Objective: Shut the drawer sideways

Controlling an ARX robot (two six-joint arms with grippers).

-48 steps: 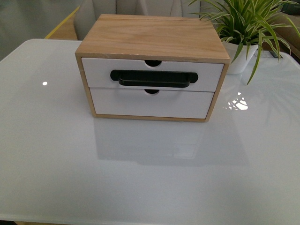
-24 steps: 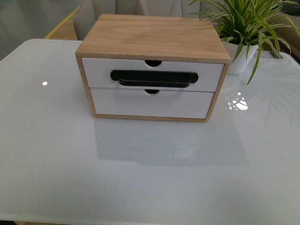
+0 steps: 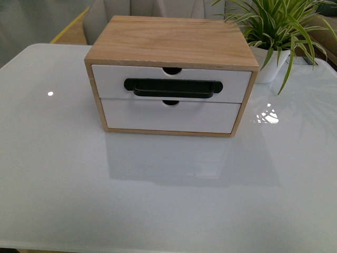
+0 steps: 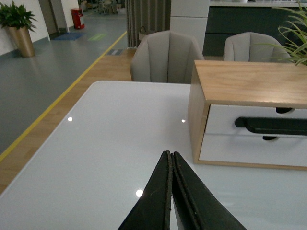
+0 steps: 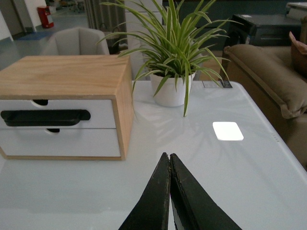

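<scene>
A wooden cabinet [image 3: 168, 39] stands at the middle back of the white table [image 3: 168, 200]. Its upper drawer [image 3: 108, 81], white-fronted with a long black bar handle [image 3: 172, 88] and a semicircular notch, sits flush with the cabinet front. Below it is a handle-less white drawer [image 3: 171, 117]. Neither gripper shows in the front view. My left gripper [image 4: 169, 154] is shut and empty over the table, left of the cabinet [image 4: 249, 81]. My right gripper [image 5: 167, 155] is shut and empty, right of the cabinet [image 5: 62, 74].
A potted spider plant [image 3: 276, 31] in a white pot stands right of the cabinet at the back; it also shows in the right wrist view [image 5: 172, 57]. Grey chairs [image 4: 165, 57] stand behind the table. A brown sofa [image 5: 268, 81] is at the right.
</scene>
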